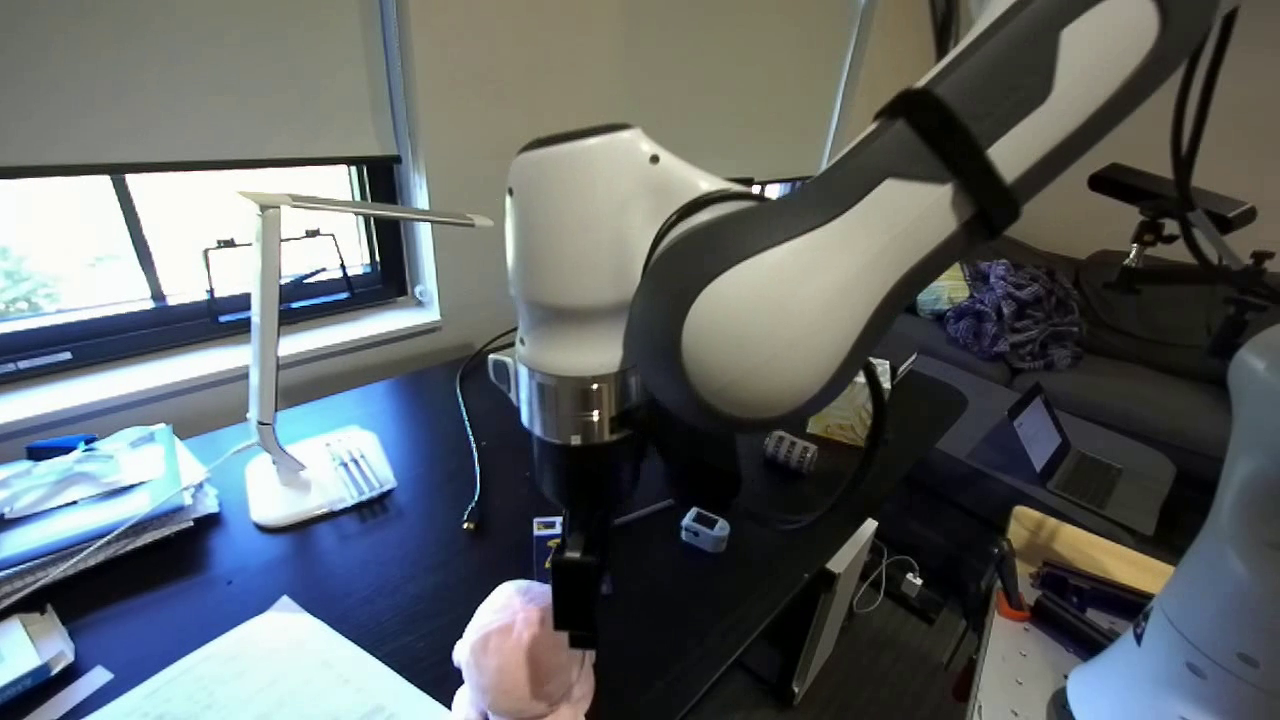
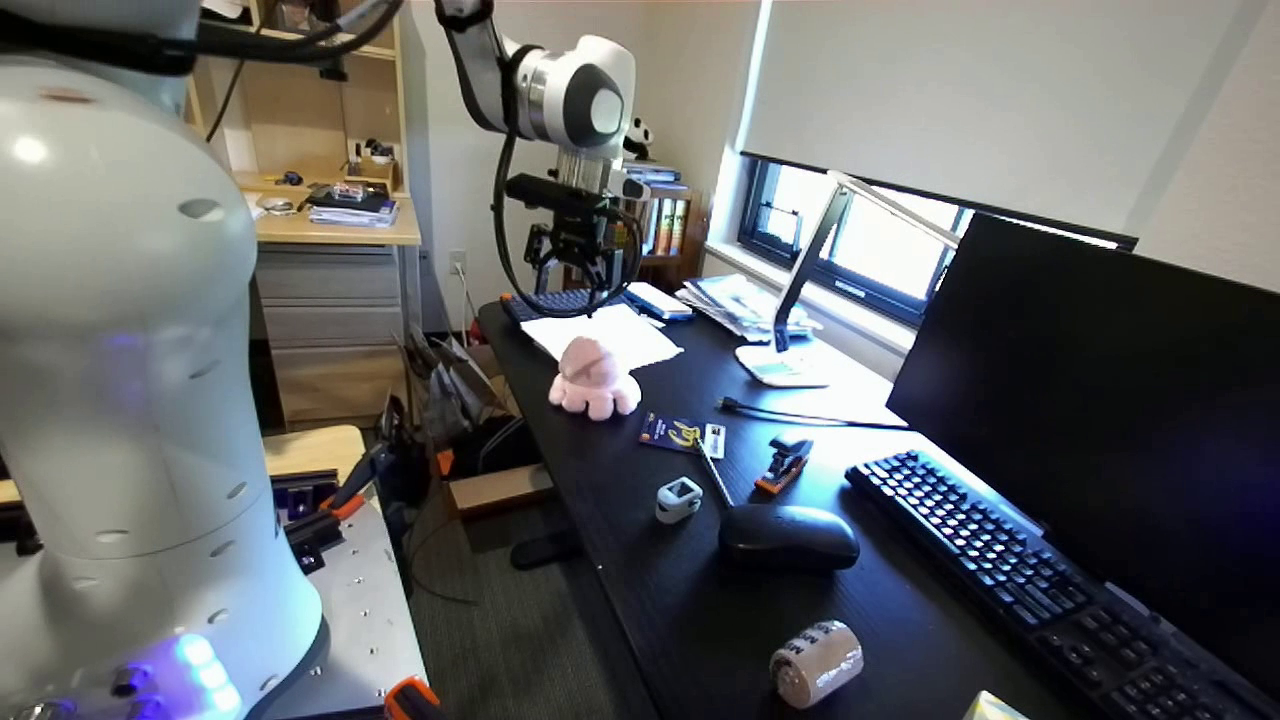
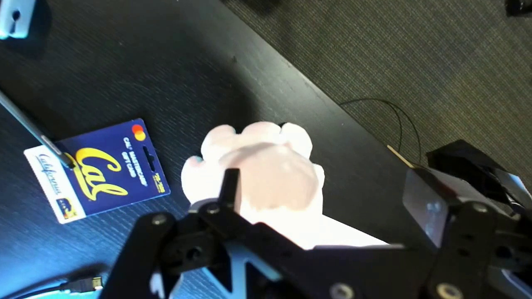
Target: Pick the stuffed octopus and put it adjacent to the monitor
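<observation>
Pink stuffed octopus (image 2: 592, 380), gift card (image 3: 104, 172) reading "Cal" and "California" nearby, gripper (image 2: 574, 282) spread above

- Below the jaws in an exterior view, the bottom edge cuts the stuffed octopus (image 1: 515, 650); a finger (image 1: 577, 600) covers part of its side.
- Behind the jaws there, much of the blue card (image 1: 544, 545) is hidden.
- Left of the jaws, the paper (image 1: 270, 660) runs past the bottom edge, its marks too faint to read.
- In the wrist view, glare swallows the stuffed octopus's lower outline near the jaws.
- Well right of the jaws in an exterior view, the right edge cuts the monitor (image 2: 1100, 420), the bottom edge the keyboard (image 2: 985, 555).
- Lower right of the jaws, a yellowish thing (image 2: 988, 708) shows too little to name.
</observation>
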{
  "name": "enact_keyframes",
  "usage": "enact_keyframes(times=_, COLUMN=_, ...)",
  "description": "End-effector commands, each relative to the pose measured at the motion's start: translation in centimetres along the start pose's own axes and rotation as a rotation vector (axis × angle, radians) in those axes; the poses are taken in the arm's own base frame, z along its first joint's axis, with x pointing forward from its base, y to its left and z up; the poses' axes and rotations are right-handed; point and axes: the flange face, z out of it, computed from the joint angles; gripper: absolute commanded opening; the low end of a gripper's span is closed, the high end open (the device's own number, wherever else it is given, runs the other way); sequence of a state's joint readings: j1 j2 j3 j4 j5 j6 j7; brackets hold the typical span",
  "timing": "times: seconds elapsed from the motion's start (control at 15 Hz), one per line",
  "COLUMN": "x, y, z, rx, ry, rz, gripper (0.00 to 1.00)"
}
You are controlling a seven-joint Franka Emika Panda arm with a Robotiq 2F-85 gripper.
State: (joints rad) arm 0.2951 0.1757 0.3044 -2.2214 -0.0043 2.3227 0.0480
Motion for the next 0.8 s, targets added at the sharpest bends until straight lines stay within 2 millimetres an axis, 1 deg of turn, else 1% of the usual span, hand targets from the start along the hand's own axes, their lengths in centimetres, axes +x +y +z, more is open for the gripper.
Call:
enact_keyframes(times=0.0, x=2.7, y=-0.4, z=2.9, rx=-0.02, ry=0.014, rz=-0.017, gripper=1.0)
enact_keyframes(times=0.07, x=3.1, y=-0.3, z=3.8, rx=-0.04, ry=0.018, rz=-0.02, gripper=1.0)
enact_keyframes(times=0.13, x=3.4, y=-0.3, z=4.6, rx=-0.101, ry=0.03, rz=-0.017, gripper=1.0)
enact_keyframes(times=0.27, x=4.1, y=-0.4, z=5.8, rx=-0.14, ry=0.044, rz=-0.01, gripper=1.0)
enact_keyframes(times=0.4, x=4.8, y=-0.8, z=7.0, rx=-0.146, ry=0.05, rz=0.0, gripper=1.0)
enact_keyframes(times=0.67, x=5.8, y=-2.2, z=8.6, rx=-0.124, ry=0.051, rz=0.003, gripper=1.0)
enact_keyframes(times=0.73, x=5.9, y=-2.2, z=9.0, rx=-0.129, ry=0.047, rz=0.0, gripper=0.83)
